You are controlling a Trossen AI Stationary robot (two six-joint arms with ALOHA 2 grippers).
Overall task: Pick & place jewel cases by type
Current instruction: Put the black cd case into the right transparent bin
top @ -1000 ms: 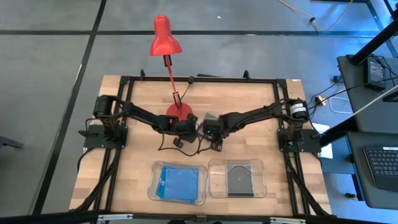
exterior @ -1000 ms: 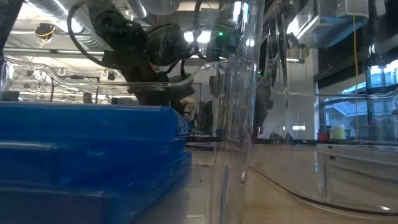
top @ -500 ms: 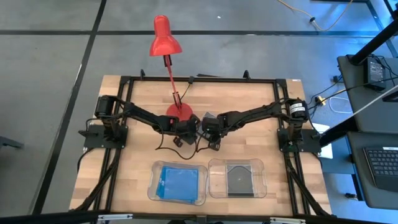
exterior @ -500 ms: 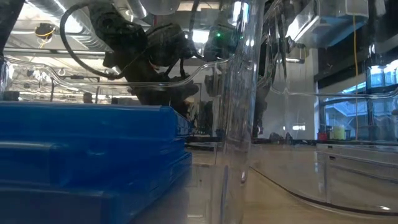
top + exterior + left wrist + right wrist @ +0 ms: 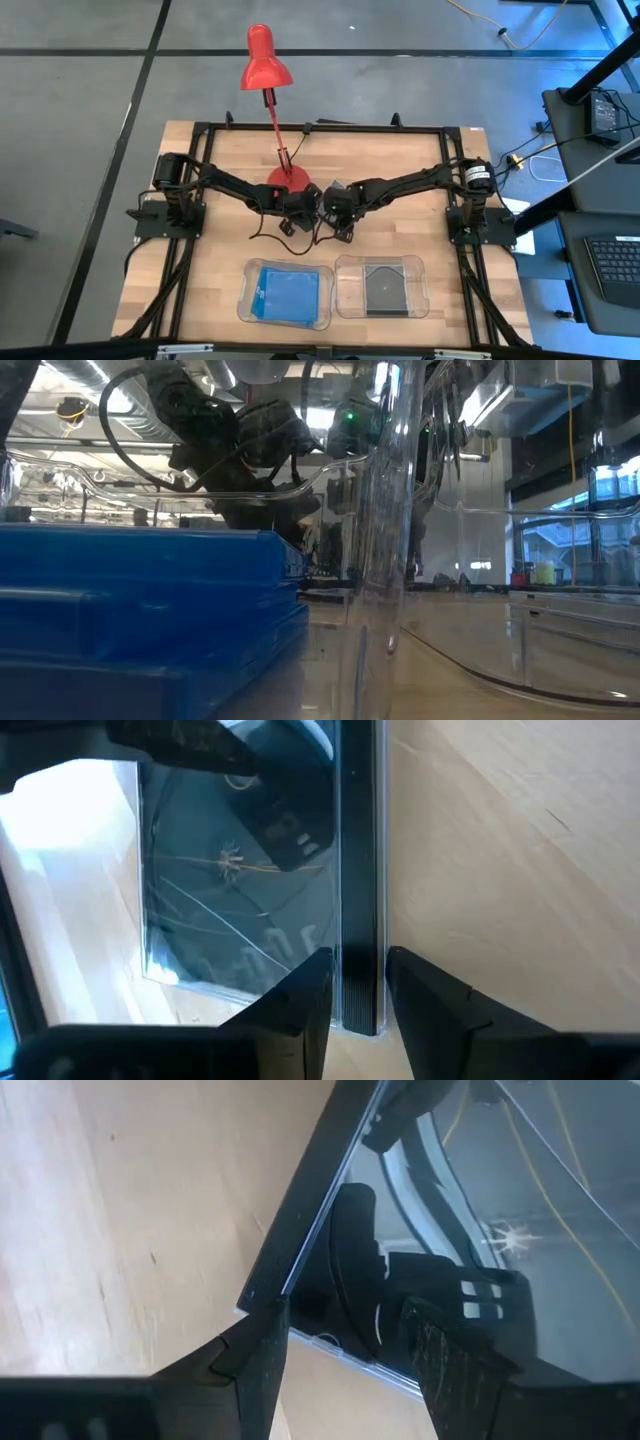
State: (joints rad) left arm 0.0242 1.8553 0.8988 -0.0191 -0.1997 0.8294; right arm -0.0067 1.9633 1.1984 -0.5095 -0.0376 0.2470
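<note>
A dark translucent jewel case lies at the table's middle, mostly hidden under both grippers in the high view. My left gripper stands over one corner. Its fingers are a narrow gap apart, one over the dark face and one beside the clear spine edge. My right gripper is open over another corner, one finger over the wood and one over the case's face. Blue cases lie in the left clear tray, and a dark case lies in the right one. My left gripper comes at the case from above with its fingers astride the spine edge; I cannot tell whether they touch it. My right gripper comes from above with its fingers astride the corner; I cannot tell whether the finger over the face touches it.
The red lamp's round base stands just beyond the grippers. The two clear trays sit side by side near the table's near edge. In the low view the blue stack and a tray wall fill the foreground.
My right gripper has edged toward the table's left, closer to my left gripper.
</note>
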